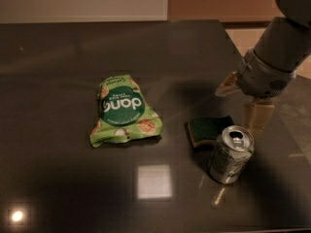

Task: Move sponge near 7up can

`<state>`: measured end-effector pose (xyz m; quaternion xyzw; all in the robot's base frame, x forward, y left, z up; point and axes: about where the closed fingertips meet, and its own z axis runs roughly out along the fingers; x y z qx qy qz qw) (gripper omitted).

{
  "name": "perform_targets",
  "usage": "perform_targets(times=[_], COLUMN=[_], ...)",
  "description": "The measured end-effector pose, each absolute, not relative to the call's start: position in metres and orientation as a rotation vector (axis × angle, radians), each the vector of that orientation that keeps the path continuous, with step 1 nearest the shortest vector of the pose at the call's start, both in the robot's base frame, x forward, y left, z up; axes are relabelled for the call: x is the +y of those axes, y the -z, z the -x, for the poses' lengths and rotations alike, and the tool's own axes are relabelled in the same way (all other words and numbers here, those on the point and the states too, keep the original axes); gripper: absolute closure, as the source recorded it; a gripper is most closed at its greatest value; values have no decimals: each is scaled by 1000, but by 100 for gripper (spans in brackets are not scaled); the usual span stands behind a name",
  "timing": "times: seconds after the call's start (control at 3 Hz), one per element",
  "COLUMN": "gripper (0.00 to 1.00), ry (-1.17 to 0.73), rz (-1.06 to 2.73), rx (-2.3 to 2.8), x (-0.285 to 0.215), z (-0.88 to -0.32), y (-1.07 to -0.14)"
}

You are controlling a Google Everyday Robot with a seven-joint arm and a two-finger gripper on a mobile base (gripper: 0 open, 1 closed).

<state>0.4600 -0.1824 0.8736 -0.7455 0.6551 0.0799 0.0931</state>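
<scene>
The sponge, dark green on top with a pale foam layer, lies flat on the dark table. It is just left of and touching or almost touching the silver 7up can, which stands upright with its pull-tab top showing. My gripper is above and to the right of the sponge, apart from it. It is open and empty, with one cream finger pointing down behind the can and the other sticking out to the left.
A crinkled green snack bag lies left of the sponge, mid-table. The dark table ends at its right edge close behind my arm. Light glares on the surface near the front.
</scene>
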Motion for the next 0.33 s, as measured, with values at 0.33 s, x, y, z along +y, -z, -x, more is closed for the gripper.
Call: perform_targets(times=[0.33], gripper=[0], ry=[-237], rz=[2213], rx=[1944], x=[-182], z=[-460], y=[-874])
